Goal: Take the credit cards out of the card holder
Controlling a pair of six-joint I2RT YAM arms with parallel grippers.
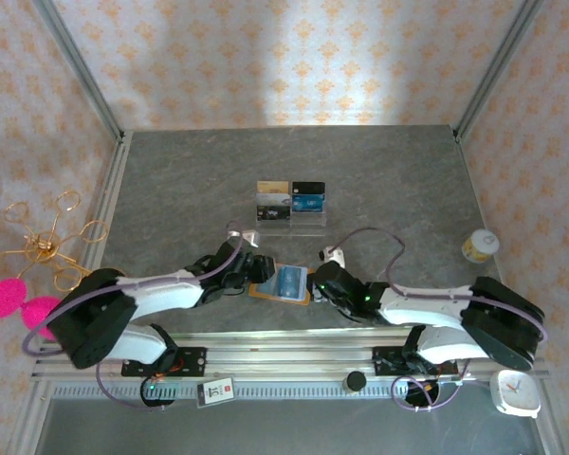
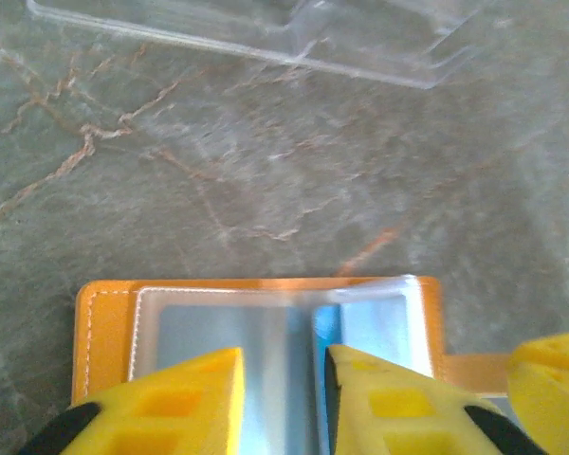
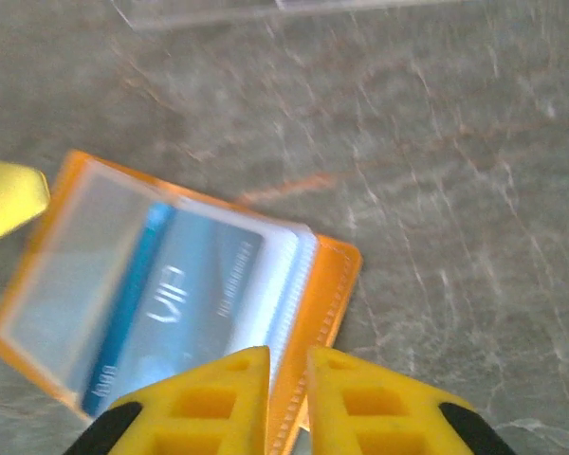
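From above, the card holder (image 1: 262,293) lies open on the grey table (image 1: 171,190) near the front edge, between the two arms. A light blue card (image 1: 290,281) sits in it. The left claw (image 1: 254,269) is at its left side and the right claw (image 1: 316,284) at its right. Further back, a clear stand (image 1: 291,220) holds more cards (image 1: 291,194), well apart from the holder.

Through the left wrist camera, the left claw (image 2: 284,398) has its jaws a little apart over the holder's clear sleeve (image 2: 228,327), and I see nothing between them. A strip of the blue card shows under the plastic. The strap tab (image 2: 474,370) sticks out to the right.

Through the right wrist camera, the right claw (image 3: 287,389) has its jaws nearly together at the holder's stitched edge. I cannot tell whether they pinch that edge. The blue card lies tilted inside the sleeve.
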